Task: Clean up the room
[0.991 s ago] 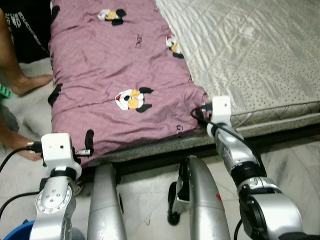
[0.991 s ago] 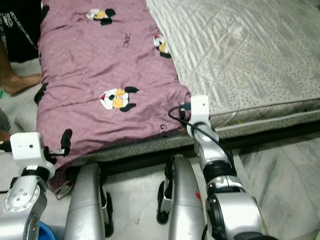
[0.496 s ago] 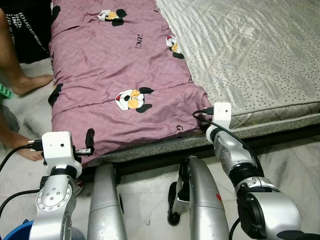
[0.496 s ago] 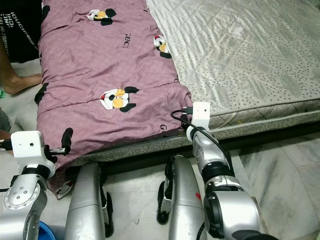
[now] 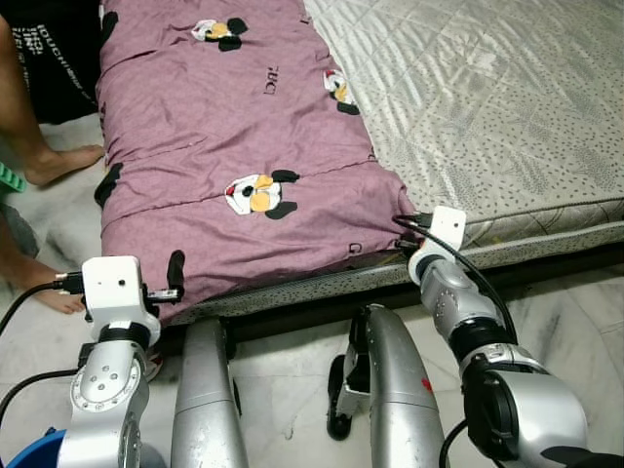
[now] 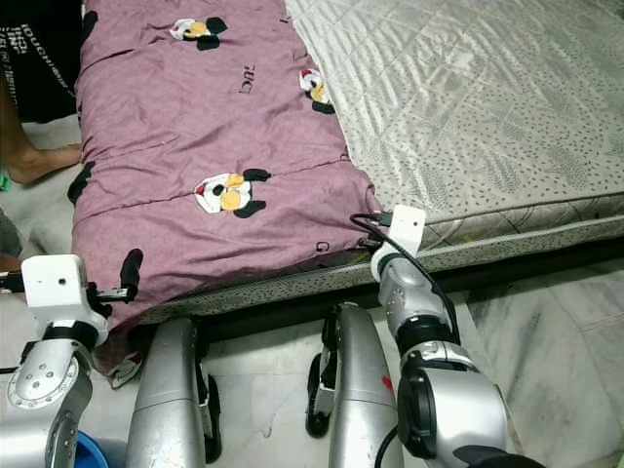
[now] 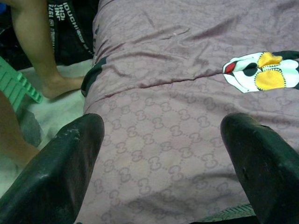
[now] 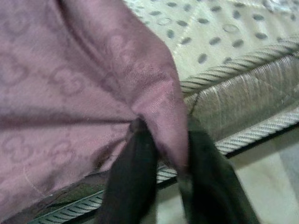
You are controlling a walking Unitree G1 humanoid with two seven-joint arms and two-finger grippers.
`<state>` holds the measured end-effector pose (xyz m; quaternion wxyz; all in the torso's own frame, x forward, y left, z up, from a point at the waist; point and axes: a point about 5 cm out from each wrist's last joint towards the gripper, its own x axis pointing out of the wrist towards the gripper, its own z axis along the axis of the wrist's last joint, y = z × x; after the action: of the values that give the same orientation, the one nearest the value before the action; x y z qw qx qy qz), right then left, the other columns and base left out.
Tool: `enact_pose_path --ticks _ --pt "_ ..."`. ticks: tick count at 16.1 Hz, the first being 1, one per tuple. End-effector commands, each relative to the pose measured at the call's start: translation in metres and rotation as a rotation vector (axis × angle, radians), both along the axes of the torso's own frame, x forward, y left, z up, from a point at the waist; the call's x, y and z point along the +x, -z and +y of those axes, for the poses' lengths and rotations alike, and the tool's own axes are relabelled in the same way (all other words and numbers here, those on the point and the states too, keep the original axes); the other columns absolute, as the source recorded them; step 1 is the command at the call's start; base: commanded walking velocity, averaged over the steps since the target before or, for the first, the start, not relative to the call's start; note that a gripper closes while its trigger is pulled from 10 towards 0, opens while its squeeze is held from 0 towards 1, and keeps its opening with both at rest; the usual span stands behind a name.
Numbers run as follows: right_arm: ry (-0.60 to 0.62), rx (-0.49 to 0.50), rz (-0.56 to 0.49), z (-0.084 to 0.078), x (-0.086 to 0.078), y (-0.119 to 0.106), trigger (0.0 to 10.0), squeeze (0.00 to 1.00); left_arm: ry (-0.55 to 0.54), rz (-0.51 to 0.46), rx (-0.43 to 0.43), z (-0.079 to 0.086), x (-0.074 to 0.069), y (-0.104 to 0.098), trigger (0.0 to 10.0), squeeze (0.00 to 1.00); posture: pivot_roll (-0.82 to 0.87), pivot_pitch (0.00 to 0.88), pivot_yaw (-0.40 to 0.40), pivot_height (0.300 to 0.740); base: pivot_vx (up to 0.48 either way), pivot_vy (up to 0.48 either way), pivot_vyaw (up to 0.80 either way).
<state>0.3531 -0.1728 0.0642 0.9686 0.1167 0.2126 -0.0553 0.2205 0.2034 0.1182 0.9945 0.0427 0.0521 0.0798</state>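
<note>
Mattress (image 5: 507,107) is half bare, with the purple blanket (image 5: 234,146) spread over its left side, so I reckon the tidying's barely started. My right end effector (image 8: 161,154) is pinching the blanket's near corner; left end effector (image 7: 159,158) hovers spread wide over the opposite corner.

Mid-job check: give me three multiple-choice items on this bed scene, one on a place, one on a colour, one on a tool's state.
1. Which part of the blanket does the right tool hold?
A. its near corner by the mattress edge
B. its middle
C. its far end

2. The blanket's colour?
A. green
B. purple
C. white

3. The left tool is
A. shut on the blanket
B. open above the blanket
C. holding a shoe

Answers: 1 A, the right wrist view shows fabric pinched at the corner; 2 B, purple cloth with cartoon prints; 3 B, its fingers stand wide apart.
</note>
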Motion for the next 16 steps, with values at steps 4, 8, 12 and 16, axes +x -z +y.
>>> enact_pose_path --ticks 4,8,12,16 --pt "0.037 0.025 0.039 -0.013 -0.005 0.004 0.0 0.00 0.003 0.005 0.009 0.001 -0.002 0.000 10.0 0.00 0.11 0.198 -0.021 0.556 0.000 0.000 0.00" --pt "0.045 0.018 0.049 -0.021 -0.009 0.007 0.0 0.00 0.006 0.006 0.010 0.001 -0.002 0.000 10.0 0.00 0.11 0.194 -0.020 0.556 0.000 0.000 0.00" --pt "0.018 -0.032 0.104 -0.032 -0.026 0.017 0.0 0.00 0.013 0.010 0.012 0.001 -0.002 0.001 10.0 0.00 0.10 0.188 -0.018 0.556 0.000 0.000 0.00" --pt "0.041 -0.137 0.213 -0.061 -0.054 0.033 0.0 0.00 0.019 0.017 0.010 0.000 -0.001 0.003 10.0 0.00 0.09 0.192 -0.016 0.556 0.000 0.000 0.00"
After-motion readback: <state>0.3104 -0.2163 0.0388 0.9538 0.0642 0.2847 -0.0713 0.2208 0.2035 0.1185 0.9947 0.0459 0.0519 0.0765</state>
